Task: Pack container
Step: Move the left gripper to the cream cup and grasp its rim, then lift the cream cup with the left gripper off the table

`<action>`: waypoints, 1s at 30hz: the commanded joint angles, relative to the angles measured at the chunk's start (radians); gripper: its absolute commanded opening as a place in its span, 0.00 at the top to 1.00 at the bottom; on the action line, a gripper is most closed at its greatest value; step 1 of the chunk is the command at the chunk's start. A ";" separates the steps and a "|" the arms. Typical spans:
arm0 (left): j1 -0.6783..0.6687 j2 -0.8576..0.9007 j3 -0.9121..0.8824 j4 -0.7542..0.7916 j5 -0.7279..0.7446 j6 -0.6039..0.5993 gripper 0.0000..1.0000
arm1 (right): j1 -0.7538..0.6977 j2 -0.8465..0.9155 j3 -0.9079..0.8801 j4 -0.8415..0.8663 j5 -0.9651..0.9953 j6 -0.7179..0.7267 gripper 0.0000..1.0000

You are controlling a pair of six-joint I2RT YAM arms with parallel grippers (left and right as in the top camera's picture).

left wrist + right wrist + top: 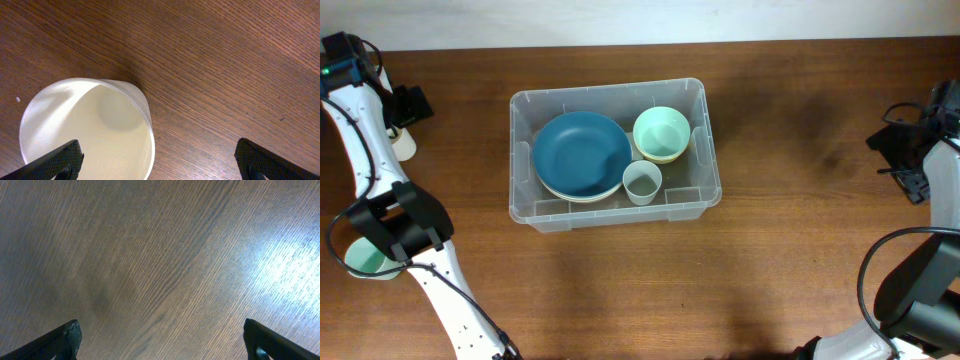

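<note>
The container [610, 93] is a clear plastic bin in the middle of the table. Inside it a blue plate [582, 152] lies on a cream plate, with a pale green bowl [661, 132] and a small grey-white cup [642, 181] beside them. My left gripper [408, 106] is open at the far left over a white cup [403, 145]. In the left wrist view the cup [85, 130] stands upright, and the gripper [160, 165] has one finger over the cup's mouth and the other outside its rim. My right gripper [903, 160] is open and empty over bare wood at the far right [160, 342].
A mint green dish [363, 258] sits at the left edge, partly hidden under the left arm. The wooden table [800, 250] runs all round the container. The right arm's elbow is at the lower right corner.
</note>
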 commanded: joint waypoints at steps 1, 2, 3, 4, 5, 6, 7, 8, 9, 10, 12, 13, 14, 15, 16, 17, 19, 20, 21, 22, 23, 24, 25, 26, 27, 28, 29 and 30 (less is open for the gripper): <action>-0.002 0.051 0.000 -0.002 0.014 0.019 0.03 | -0.003 0.003 -0.006 0.000 0.015 0.009 0.01; -0.002 0.061 0.000 -0.002 0.014 0.019 0.04 | -0.003 0.003 -0.006 0.000 0.015 0.009 0.01; -0.002 0.067 0.000 -0.002 0.014 0.019 0.05 | -0.003 0.003 -0.006 0.000 0.015 0.009 0.01; -0.002 0.072 0.000 -0.002 0.014 0.019 0.05 | -0.003 0.003 -0.006 0.000 0.015 0.009 0.01; -0.002 0.083 0.000 -0.002 0.014 0.019 0.06 | -0.003 0.003 -0.006 0.000 0.015 0.009 0.01; -0.002 0.090 0.000 -0.002 0.014 0.019 0.08 | -0.003 0.003 -0.006 0.000 0.015 0.009 0.01; -0.002 0.094 0.000 -0.002 0.014 0.019 0.11 | -0.003 0.003 -0.006 0.000 0.015 0.009 0.01; -0.002 0.095 0.000 -0.002 0.014 0.019 0.11 | -0.003 0.003 -0.006 0.000 0.015 0.009 0.01; -0.002 0.095 0.000 -0.002 0.014 0.019 0.17 | -0.003 0.003 -0.006 0.000 0.015 0.009 0.01; -0.002 0.095 0.000 -0.001 0.014 0.019 0.24 | -0.003 0.003 -0.006 0.000 0.015 0.009 0.01; -0.002 0.095 0.000 -0.001 0.014 0.019 0.35 | -0.003 0.003 -0.006 0.000 0.015 0.009 0.01; -0.002 0.095 0.000 -0.001 0.014 0.019 0.40 | -0.003 0.003 -0.006 0.000 0.015 0.009 0.01; -0.002 0.095 0.000 0.000 0.013 0.019 0.50 | -0.003 0.003 -0.006 0.000 0.015 0.009 0.01; -0.002 0.094 0.000 0.002 0.010 0.019 0.59 | -0.003 0.003 -0.006 0.000 0.015 0.009 0.01; -0.002 0.094 0.005 0.002 0.007 0.019 0.72 | -0.003 0.003 -0.006 0.000 0.015 0.009 0.01; -0.002 0.094 0.008 0.002 0.007 0.019 0.76 | -0.003 0.003 -0.006 0.000 0.015 0.009 0.01; -0.003 0.094 0.026 -0.008 0.007 0.019 0.76 | -0.003 0.003 -0.006 0.000 0.015 0.009 0.01; -0.004 0.094 0.040 -0.016 0.007 0.019 0.76 | -0.003 0.003 -0.006 0.000 0.015 0.009 0.01; -0.004 0.094 0.063 -0.028 0.007 0.019 0.76 | -0.003 0.003 -0.006 0.000 0.015 0.009 0.01; -0.004 0.094 0.099 -0.045 0.007 0.019 0.76 | -0.003 0.003 -0.006 0.000 0.015 0.009 0.01; -0.004 0.094 0.148 -0.065 0.007 0.019 0.76 | -0.003 0.003 -0.006 0.000 0.015 0.009 0.01; -0.004 0.094 0.186 -0.080 0.007 0.019 0.77 | -0.003 0.003 -0.006 0.000 0.015 0.009 0.01; -0.004 0.094 0.216 -0.090 0.007 0.019 0.80 | -0.003 0.003 -0.006 0.000 0.015 0.009 0.01; -0.004 0.094 0.234 -0.097 0.007 0.019 0.81 | -0.003 0.003 -0.006 0.000 0.015 0.009 0.01; -0.004 0.094 0.262 -0.109 0.007 0.019 0.81 | -0.003 0.003 -0.006 0.000 0.015 0.009 0.01; -0.004 0.094 0.280 -0.116 0.007 0.019 0.82 | -0.003 0.003 -0.006 0.000 0.015 0.009 0.01; -0.004 0.094 0.288 -0.120 0.007 0.019 0.82 | -0.003 0.003 -0.006 0.000 0.015 0.009 0.01; -0.004 0.094 0.289 -0.124 0.007 0.019 0.83 | -0.003 0.003 -0.006 0.000 0.015 0.009 0.01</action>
